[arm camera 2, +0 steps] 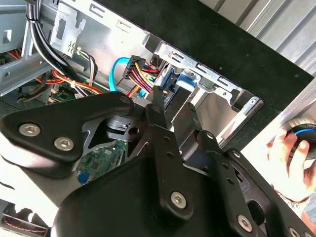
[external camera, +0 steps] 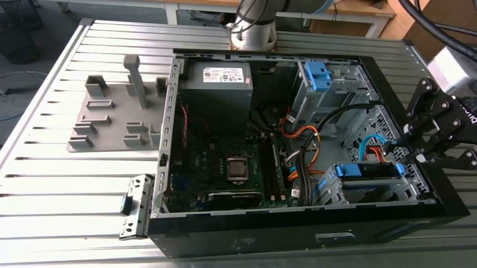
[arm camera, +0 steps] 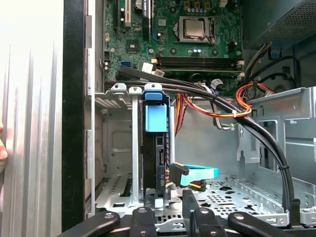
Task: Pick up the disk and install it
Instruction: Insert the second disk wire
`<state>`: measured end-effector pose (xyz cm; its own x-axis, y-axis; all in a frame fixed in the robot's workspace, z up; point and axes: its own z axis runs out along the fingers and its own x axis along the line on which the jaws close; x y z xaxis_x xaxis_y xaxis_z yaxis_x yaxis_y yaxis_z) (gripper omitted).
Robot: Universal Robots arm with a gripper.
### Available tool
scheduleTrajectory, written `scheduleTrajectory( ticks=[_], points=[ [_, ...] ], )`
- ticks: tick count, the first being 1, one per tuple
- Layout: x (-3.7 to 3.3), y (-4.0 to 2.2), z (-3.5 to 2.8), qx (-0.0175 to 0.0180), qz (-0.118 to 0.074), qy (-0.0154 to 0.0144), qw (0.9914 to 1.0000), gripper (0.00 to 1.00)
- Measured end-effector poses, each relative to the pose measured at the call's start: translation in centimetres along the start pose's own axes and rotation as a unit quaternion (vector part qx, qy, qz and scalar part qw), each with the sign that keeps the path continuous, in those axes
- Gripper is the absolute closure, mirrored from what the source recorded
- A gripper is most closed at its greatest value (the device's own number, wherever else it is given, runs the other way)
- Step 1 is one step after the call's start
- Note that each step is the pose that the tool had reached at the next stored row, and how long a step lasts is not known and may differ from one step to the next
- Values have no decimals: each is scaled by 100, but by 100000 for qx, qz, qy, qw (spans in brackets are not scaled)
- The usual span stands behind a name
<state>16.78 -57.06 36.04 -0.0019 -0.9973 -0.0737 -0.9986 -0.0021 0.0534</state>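
Observation:
The disk point(external camera: 367, 171), silver with a blue plastic bracket, sits in the drive cage at the near corner of the open computer case point(external camera: 298, 226), on the exterior view's right. In the first wrist view the disk point(arm camera: 156, 148) stands edge-on in the cage, and a light-blue cable point(arm camera: 200, 174) and coloured power wires reach its end. My gripper point(external camera: 407, 146) hovers just above and to the right of the cage, open, with nothing between its fingers. In the second wrist view the fingertips point(arm camera 2: 158, 104) point at the disk's blue bracket point(arm camera 2: 170, 81) without touching it.
The case holds a green motherboard point(external camera: 223, 162), a grey power-supply box point(external camera: 218, 84) and a second cage with a blue latch point(external camera: 319, 75). Black cable bundles point(arm camera: 266, 143) cross beside the cage. A grey fixture plate point(external camera: 111, 120) lies at the left. A hand point(arm camera 2: 289, 160) rests outside the case wall.

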Motion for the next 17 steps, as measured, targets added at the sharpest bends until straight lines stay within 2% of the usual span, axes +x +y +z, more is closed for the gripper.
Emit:
scheduleTrajectory(
  ticks=[1, 3, 8, 10, 17],
  points=[
    [0, 0, 0, -1, 1, -2, 100000, 64],
    [0, 0, -7, 2, 2, 21, 100000, 64],
    [-10, 8, -134, 1, -5, -19, 100000, 64],
    [-11, 21, -144, 7, -6, -38, 100000, 64],
    [-22, 204, -134, 139, -11, -28, 100000, 64]
  ],
)
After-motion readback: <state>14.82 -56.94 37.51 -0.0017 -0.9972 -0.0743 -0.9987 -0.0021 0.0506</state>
